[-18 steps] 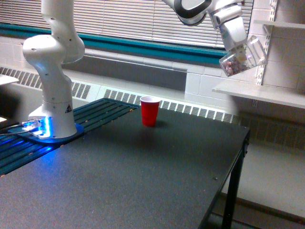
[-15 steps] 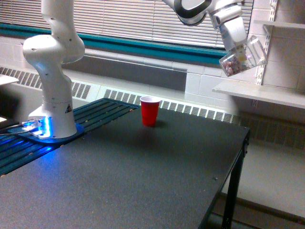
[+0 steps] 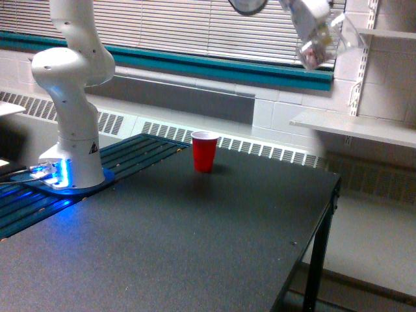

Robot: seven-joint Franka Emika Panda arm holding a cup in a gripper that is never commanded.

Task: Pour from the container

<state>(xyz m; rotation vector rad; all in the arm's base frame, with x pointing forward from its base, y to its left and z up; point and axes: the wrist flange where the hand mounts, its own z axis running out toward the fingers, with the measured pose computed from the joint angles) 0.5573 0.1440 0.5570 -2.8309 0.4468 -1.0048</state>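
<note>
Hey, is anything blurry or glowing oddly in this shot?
In the exterior view, the clear container and the gripper holding it are smeared by motion blur at the top, so the jaws cannot be made out; the red cup is fairly sharp; a blue glow shines at the arm's base.

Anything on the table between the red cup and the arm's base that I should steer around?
No. In the exterior view, between the red cup and the arm's base there is only bare dark table and its slatted strip.
</note>
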